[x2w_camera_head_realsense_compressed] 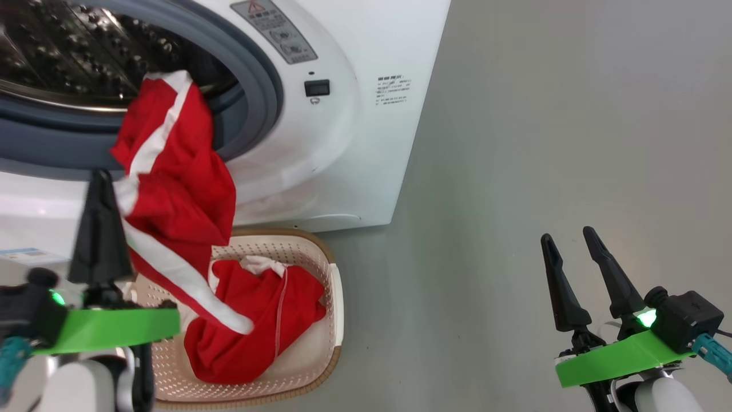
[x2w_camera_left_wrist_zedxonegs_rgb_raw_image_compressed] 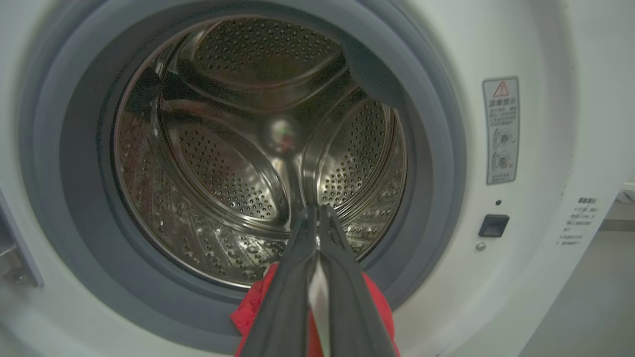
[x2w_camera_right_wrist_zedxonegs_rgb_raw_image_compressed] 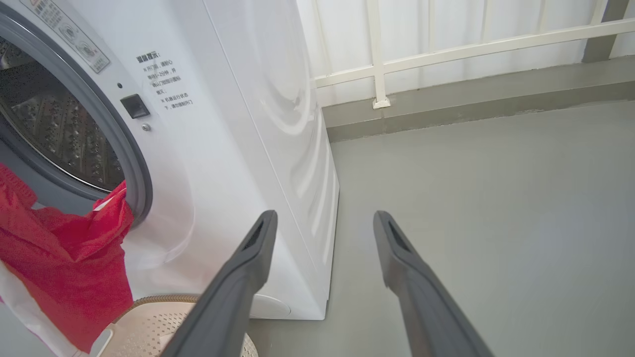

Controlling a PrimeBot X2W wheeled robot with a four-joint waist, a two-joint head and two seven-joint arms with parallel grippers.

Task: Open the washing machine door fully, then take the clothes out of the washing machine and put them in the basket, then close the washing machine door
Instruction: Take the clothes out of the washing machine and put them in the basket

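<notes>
The white washing machine point(x2w_camera_head_realsense_compressed: 343, 143) stands with its mouth uncovered; the steel drum point(x2w_camera_left_wrist_zedxonegs_rgb_raw_image_compressed: 248, 163) looks bare inside. The washing machine door is out of view. My left gripper point(x2w_camera_head_realsense_compressed: 102, 174) is shut on a red garment with white stripes point(x2w_camera_head_realsense_compressed: 177, 171), which hangs from the grey gasket's lower lip down into the basket point(x2w_camera_head_realsense_compressed: 337, 297). In the left wrist view its fingers point(x2w_camera_left_wrist_zedxonegs_rgb_raw_image_compressed: 317, 210) press together with red and white cloth point(x2w_camera_left_wrist_zedxonegs_rgb_raw_image_compressed: 377, 302) between them. A second red piece point(x2w_camera_head_realsense_compressed: 251, 326) lies in the cream basket. My right gripper point(x2w_camera_head_realsense_compressed: 567, 233) stands open over the floor, holding nothing.
Grey floor point(x2w_camera_head_realsense_compressed: 543, 143) stretches to the right of the washer. A white railing point(x2w_camera_right_wrist_zedxonegs_rgb_raw_image_compressed: 377, 74) and a low wall ledge run behind it. The basket point(x2w_camera_right_wrist_zedxonegs_rgb_raw_image_compressed: 149, 327) sits tight against the washer's front base. A warning label point(x2w_camera_left_wrist_zedxonegs_rgb_raw_image_compressed: 501, 129) and a latch socket point(x2w_camera_left_wrist_zedxonegs_rgb_raw_image_compressed: 493, 225) are beside the mouth.
</notes>
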